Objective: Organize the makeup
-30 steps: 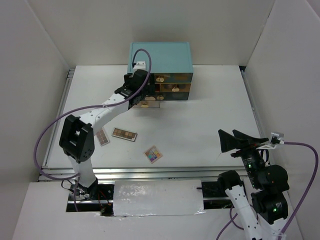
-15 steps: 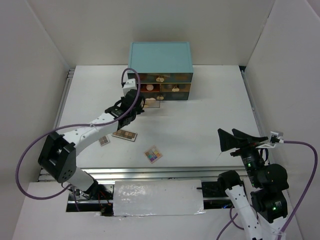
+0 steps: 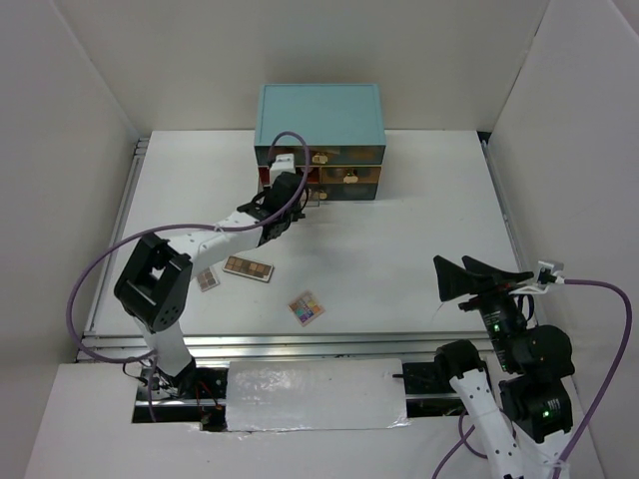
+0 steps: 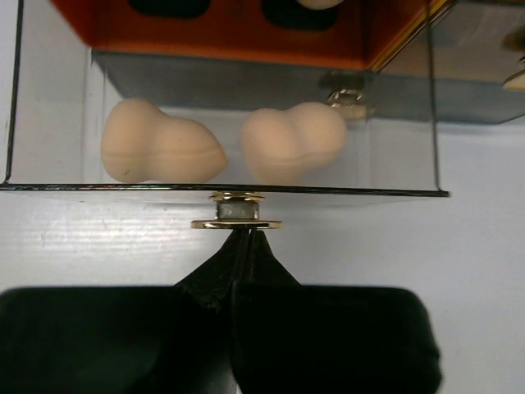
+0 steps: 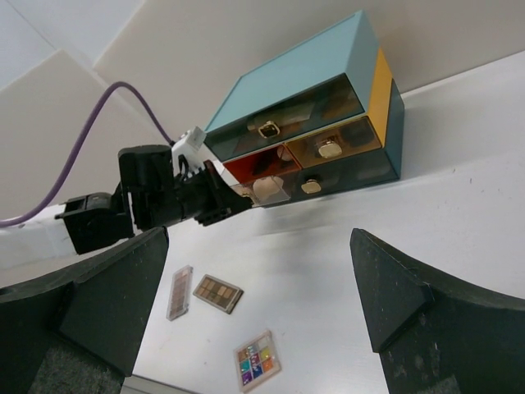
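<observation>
My left gripper (image 4: 244,238) is shut, its tips touching the gold knob (image 4: 236,215) of a clear drawer pulled out of the teal chest (image 3: 319,120). Two peach sponges (image 4: 164,152) (image 4: 291,152) lie side by side inside that drawer. From above, the left gripper (image 3: 290,198) sits at the chest's lower left drawer. Two rectangular palettes (image 3: 249,267) (image 3: 206,279) and a square multicolour palette (image 3: 307,308) lie on the table nearer the front. My right gripper (image 5: 259,234) is open and empty, held high at the right front (image 3: 477,275).
The chest stands against the back wall, with closed drawers and gold knobs (image 5: 329,148) on its right side. White walls enclose the table on the left, back and right. A metal rail (image 3: 300,344) runs along the front edge.
The left gripper has shut. It drew back from the chest toward the front left, then returned to the drawer knob. The right arm has stayed still.
</observation>
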